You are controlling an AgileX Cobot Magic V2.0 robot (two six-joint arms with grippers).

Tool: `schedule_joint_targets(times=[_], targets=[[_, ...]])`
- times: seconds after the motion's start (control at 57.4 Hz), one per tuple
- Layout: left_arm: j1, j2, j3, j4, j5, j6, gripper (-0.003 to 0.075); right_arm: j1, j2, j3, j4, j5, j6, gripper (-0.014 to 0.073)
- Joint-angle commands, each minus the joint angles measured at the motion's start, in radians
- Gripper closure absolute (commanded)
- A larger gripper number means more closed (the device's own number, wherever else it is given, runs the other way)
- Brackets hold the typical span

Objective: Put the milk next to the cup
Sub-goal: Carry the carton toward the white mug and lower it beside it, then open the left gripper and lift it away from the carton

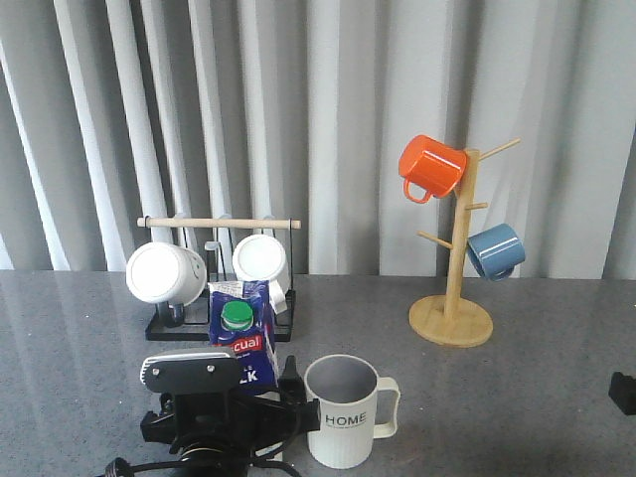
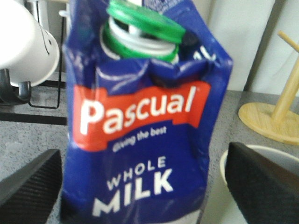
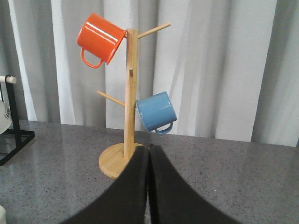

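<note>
**Inspector:** Grey curtain [image 1: 348, 119], speckled table [image 1: 537, 397]. The milk [image 1: 241, 333] stood just beside the cup [image 1: 343, 412].

**Clerk:** Grippers?

**Inspector:** Left gripper [image 2: 140, 186] spread wide around the carton, pads clear. Right gripper [image 3: 148, 186] pressed together, empty. Placement appeared done; next, a straight withdrawal.

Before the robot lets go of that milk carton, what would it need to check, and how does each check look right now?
1. Milk between the left gripper fingers: ok; contact: cannot tell.
2. Milk beside the HOME cup: ok, it stands just to its left.
3. Carton resting on the table: cannot tell, base hidden by the arm.
4. Carton upright: ok, roughly.
5. Green cap on: ok, it is in place.
6. Right gripper out of the way: ok, closed, facing the mug tree.
</note>
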Motion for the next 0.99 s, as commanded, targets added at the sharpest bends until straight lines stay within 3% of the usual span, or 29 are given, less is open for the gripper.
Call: schedule_joint_targets(times=[0.0, 0.157, 0.348, 0.697, 0.801, 0.871, 0.941, 0.975], targets=[[-0.001, -0.041, -0.019, 0.026, -0.031, 0.0, -0.0006, -0.007, -0.015, -0.027, -0.001, -0.071, -0.002, 0.0604], [-0.001, -0.055, -0.019, 0.045, -0.037, 0.002, 0.0007, -0.007, -0.015, -0.027, -0.001, -0.071, -0.002, 0.0604], [-0.001, -0.136, -0.019, 0.06, -0.043, 0.131, 0.0007, -0.007, -0.015, -0.027, -0.001, -0.071, -0.002, 0.0604], [-0.001, -0.354, -0.019, 0.125, -0.053, 0.134, 0.0047, -0.007, -0.015, -0.027, -0.001, -0.071, -0.002, 0.0604], [-0.001, -0.447, -0.019, 0.123, -0.019, 0.149, 0.0183, -0.007, -0.015, -0.027, -0.001, -0.071, -0.002, 0.0604], [-0.001, -0.503, -0.019, 0.122, 0.002, 0.189, 0.0381, -0.007, -0.015, -0.027, -0.001, -0.071, -0.002, 0.0604], [-0.001, -0.562, -0.019, 0.114, 0.031, 0.223, 0.0663, -0.007, -0.015, -0.027, -0.001, -0.071, -0.002, 0.0604], [-0.001, -0.588, -0.019, 0.114, 0.047, 0.231, 0.073, -0.007, -0.015, -0.027, -0.001, -0.071, -0.002, 0.0604]])
